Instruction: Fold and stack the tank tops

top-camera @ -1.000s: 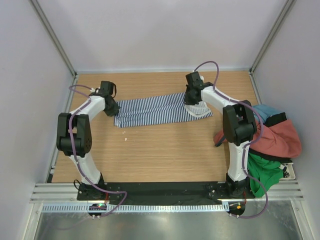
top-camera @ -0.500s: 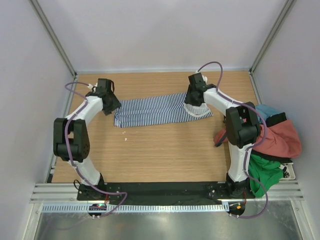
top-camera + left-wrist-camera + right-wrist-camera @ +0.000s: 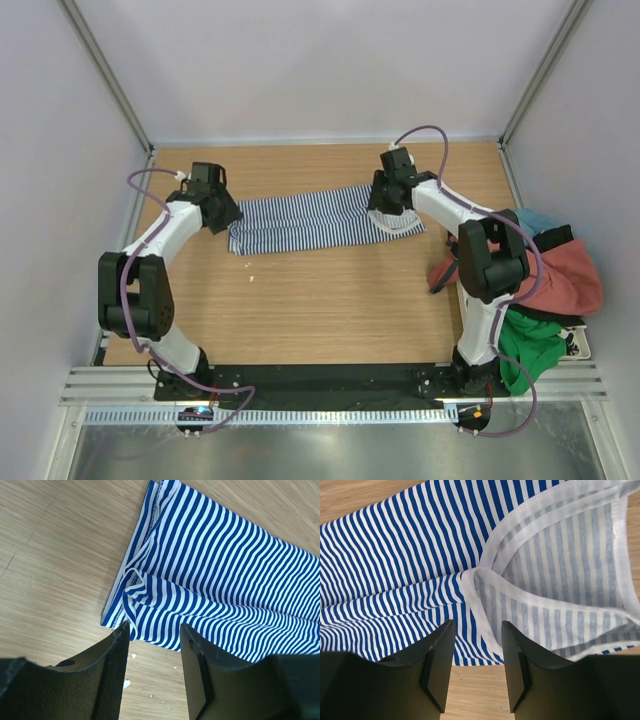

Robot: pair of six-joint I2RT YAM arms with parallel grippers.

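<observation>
- Top external view: a navy-and-white striped tank top (image 3: 318,221) lies flat as a long band across the far half of the wooden table (image 3: 330,310), hem end to the left, strap end to the right.
- Left wrist view: the hem corner carries a small raised pucker (image 3: 133,581); a long raised fold runs from it along the cloth.
- Right wrist view: white trim (image 3: 487,587) edges the straps and neckline, with the paler inside of the fabric showing.
- Judged from its look, the cloth is thin, light and limp. It should drape and slide when lifted, so the firmer stitched edges, hem corner and trimmed strap, look like the best places to pinch.
- The left gripper (image 3: 154,630) hovers over the hem corner, fingers apart, nothing between them.
- The right gripper (image 3: 477,625) hovers over the strap end, fingers likewise apart and empty.
- A rust-red tank top (image 3: 565,278) sits crumpled in a heap at the table's right edge, well apart from the striped one, among green cloth (image 3: 527,348) and blue cloth (image 3: 528,219).
</observation>
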